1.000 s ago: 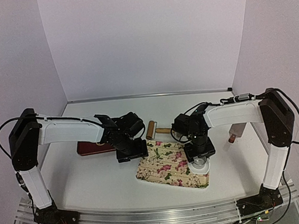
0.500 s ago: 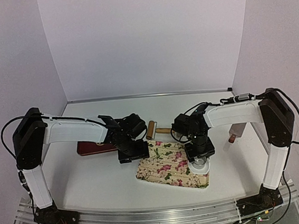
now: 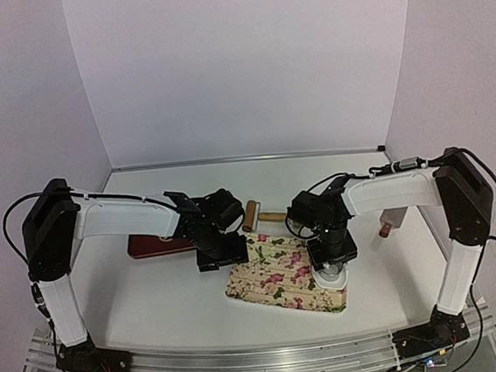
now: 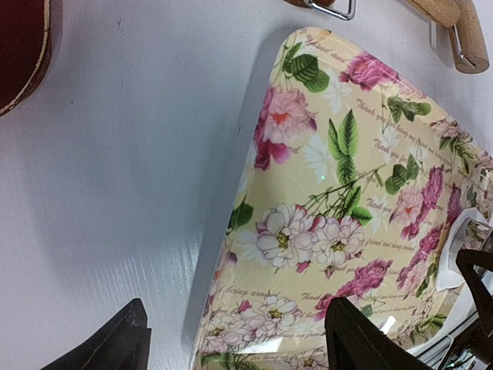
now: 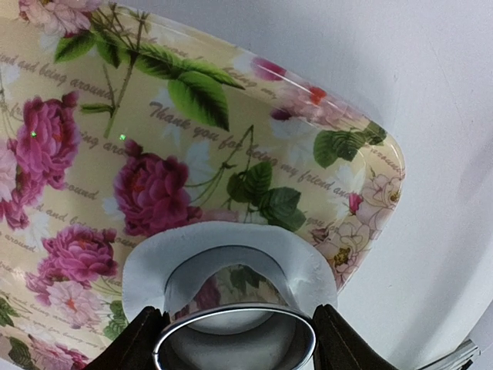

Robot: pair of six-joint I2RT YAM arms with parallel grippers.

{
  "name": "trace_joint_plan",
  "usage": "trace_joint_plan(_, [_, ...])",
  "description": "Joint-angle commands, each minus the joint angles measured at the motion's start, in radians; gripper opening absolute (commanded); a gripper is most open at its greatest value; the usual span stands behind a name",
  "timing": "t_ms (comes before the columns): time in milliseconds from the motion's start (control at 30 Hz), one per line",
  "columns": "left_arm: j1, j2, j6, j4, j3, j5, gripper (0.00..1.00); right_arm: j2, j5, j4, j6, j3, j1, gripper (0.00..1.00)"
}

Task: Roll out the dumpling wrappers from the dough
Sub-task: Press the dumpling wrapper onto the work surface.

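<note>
Obs: right gripper (image 5: 235, 343) clamps ring cutter (image 5: 231, 314) over dough (image 5: 142, 270), at corner of tray (image 5: 192, 100). The left gripper (image 4: 235, 343) gapes wide at the tray edge (gripping nothing). Risk: unheld tray slides; dough lifts with ring.

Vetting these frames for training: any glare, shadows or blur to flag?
Top external: even, soft light, faint shadows on the table. Left wrist: white glare streaks low on the glossy tray, soft shadow along its left edge. Right wrist: the ring cutter mirrors the printed flowers.
</note>
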State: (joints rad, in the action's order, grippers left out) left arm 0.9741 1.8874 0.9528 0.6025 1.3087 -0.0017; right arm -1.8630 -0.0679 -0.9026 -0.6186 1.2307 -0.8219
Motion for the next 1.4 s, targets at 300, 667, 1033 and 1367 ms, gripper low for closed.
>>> trace_joint_plan(300, [-0.006,0.049,-0.029,0.001,0.047,0.05,0.77,-0.109,0.043,0.173,-0.013,-0.192,-0.006,0.0])
trace_joint_plan(667, [-0.006,0.095,-0.049,-0.005,0.071,0.068,0.76,-0.219,0.114,0.241,-0.01,-0.214,-0.021,0.0])
trace_joint_plan(1033, [-0.006,0.082,-0.049,-0.012,0.057,0.051,0.74,-0.3,0.195,0.306,-0.046,-0.251,-0.042,0.0])
trace_joint_plan(1367, [-0.006,0.023,-0.034,-0.012,0.057,0.011,0.75,-0.276,0.212,0.307,-0.055,-0.249,-0.051,0.0])
